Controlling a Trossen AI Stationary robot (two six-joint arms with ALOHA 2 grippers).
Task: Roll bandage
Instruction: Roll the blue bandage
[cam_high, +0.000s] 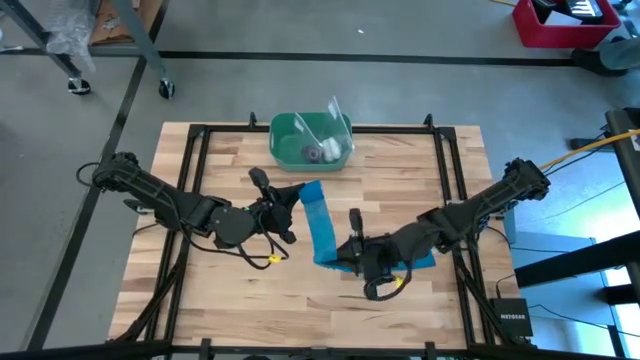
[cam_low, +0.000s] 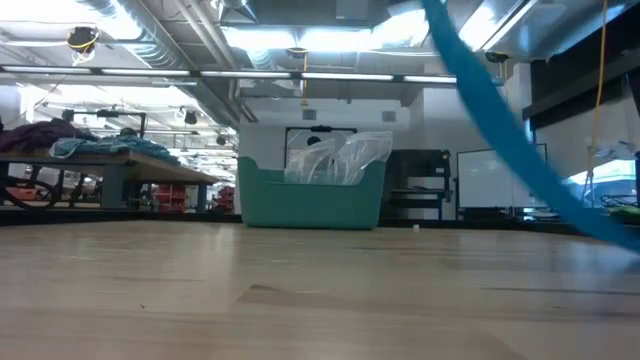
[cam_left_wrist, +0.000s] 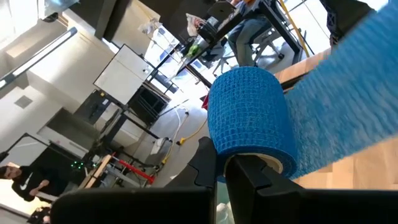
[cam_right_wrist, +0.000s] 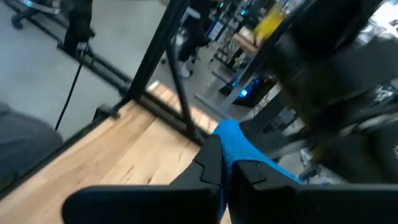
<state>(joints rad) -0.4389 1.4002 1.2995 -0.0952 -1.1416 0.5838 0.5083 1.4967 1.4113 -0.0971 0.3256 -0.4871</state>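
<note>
The bright blue bandage (cam_high: 322, 225) stretches between my two grippers above the table. Its rolled end (cam_left_wrist: 249, 115) is at my left gripper (cam_high: 290, 205), left of the table's middle. The flat strip runs from there toward the near edge to my right gripper (cam_high: 352, 250). More blue band (cam_high: 422, 262) shows under the right arm. Both grippers are shut on the bandage. In the low view the strip (cam_low: 500, 110) slants through the air from the top down to the right, and neither gripper shows there. My left gripper (cam_left_wrist: 224, 163) has its shut fingers at the roll's near end (cam_left_wrist: 245, 152), beside the pale core (cam_left_wrist: 273, 163). The roll hides the exact place of contact. The roll is lifted clear, and the strip (cam_left_wrist: 348, 93) leaves it stretched flat. My right gripper (cam_right_wrist: 225, 155) pinches the flat strip (cam_right_wrist: 231, 138) between its two fingers, roughly level. The band stands out past the fingertips and trails back beside them (cam_right_wrist: 280, 171). The held part is clear of the table.
A green bin (cam_high: 310, 140) holding clear plastic bags and small items stands at the table's far edge, behind the bandage. A black frame (cam_high: 445, 160) runs around the wooden table top (cam_high: 230, 300). Bare wood lies along the near side.
</note>
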